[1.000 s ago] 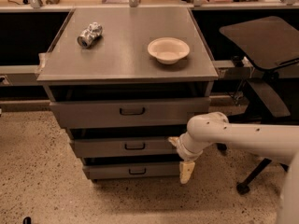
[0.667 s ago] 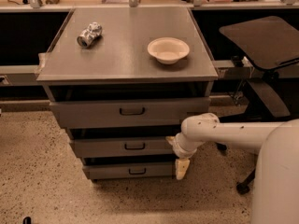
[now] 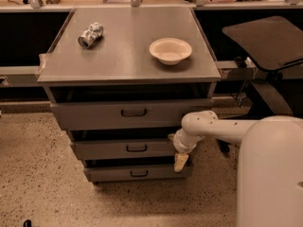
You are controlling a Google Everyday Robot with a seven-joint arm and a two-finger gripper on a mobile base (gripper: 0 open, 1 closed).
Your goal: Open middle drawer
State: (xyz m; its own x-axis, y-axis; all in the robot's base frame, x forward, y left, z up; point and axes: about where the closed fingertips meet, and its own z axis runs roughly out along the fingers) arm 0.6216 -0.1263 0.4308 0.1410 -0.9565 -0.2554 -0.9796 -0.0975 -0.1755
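The middle drawer is a low gray metal front with a small dark bar handle at its centre, second of three in the gray cabinet. It looks pushed in, with a dark gap above it. My gripper hangs down from a white wrist at the right end of this drawer's front, well to the right of the handle. Its pale tan tip reaches down to the gap above the bottom drawer. My white arm comes in from the lower right.
The top drawer and bottom drawer have similar handles. A cream bowl and a crushed can sit on the cabinet top. A black chair stands at the right. The floor is speckled.
My arm has swung left, bringing the gripper closer to the right end of the middle drawer. The arm's body now fills more of the lower right. The drawers have not moved.
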